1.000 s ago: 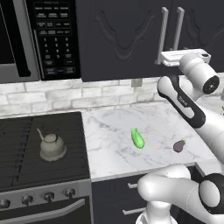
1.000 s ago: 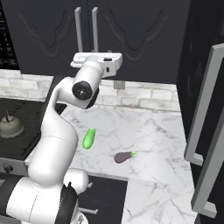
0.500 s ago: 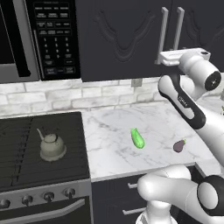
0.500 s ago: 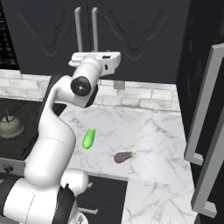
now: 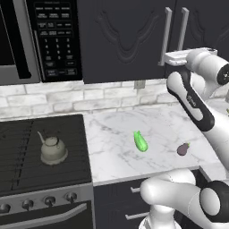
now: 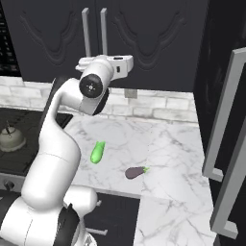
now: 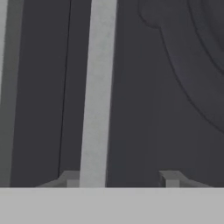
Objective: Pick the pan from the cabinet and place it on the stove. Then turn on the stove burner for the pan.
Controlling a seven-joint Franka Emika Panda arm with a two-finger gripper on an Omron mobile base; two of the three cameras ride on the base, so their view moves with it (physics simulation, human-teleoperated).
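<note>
Kitchen sim, black cabinetry over a marble bench (image 5: 116, 129). Pincer (image 7: 120, 179) is open and pressed up close to the cabinet (image 5: 125, 40). In the hand view one silver bar handle (image 7: 98, 87) of the cabinet runs between the fingertips (image 7: 170, 178), just beside one tip and clear of the other, so it is not clamped. A second bar handle (image 7: 8, 87) runs parallel beside it. Both cabinet doors are shut, so where the pan sits cannot be told. Below the cabinet, on the bench, lie a green zucchini (image 5: 140, 141) and a small purple eggplant (image 5: 182, 149), near each other but apart. Left of and below the cabinet is the stove (image 5: 27, 134), with a pale kettle (image 5: 53, 149) upright on its grates and dark knobs (image 5: 49, 201) along the front. Directly left of the cabinet hangs the microwave (image 5: 40, 40).
</note>
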